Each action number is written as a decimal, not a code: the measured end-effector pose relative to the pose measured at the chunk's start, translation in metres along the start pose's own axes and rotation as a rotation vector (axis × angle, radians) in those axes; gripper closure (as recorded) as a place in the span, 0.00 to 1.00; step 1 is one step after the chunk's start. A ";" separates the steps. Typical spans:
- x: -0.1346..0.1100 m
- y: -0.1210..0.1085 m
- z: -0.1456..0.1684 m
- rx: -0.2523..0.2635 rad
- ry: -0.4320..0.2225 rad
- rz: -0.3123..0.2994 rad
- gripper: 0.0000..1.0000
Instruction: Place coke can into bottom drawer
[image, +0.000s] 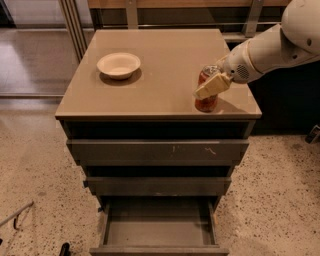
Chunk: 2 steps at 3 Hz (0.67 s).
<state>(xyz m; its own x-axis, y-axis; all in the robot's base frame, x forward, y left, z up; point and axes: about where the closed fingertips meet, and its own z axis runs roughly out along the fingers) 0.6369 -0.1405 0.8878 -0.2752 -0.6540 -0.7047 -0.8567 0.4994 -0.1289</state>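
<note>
The coke can (206, 102) stands near the right front corner of the cabinet top (160, 75). It is red with a silver top. My gripper (211, 82) reaches in from the right on a white arm and is closing around the can. One pale finger (212, 86) lies across the can's front and the other is hidden behind it. The can's base still rests on the top. The bottom drawer (159, 231) is pulled open below, showing a bare flat grey floor.
A shallow white bowl (118, 65) sits at the back left of the cabinet top. The top drawer front (157, 150) with pale scratches and the middle drawer front (157, 186) are shut. Speckled floor lies on both sides.
</note>
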 end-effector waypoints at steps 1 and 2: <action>0.000 0.000 0.000 0.000 0.000 0.000 0.60; 0.000 0.000 0.000 0.000 0.000 0.000 0.83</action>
<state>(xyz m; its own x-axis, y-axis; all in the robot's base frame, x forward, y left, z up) 0.6369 -0.1404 0.8878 -0.2752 -0.6540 -0.7047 -0.8568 0.4993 -0.1288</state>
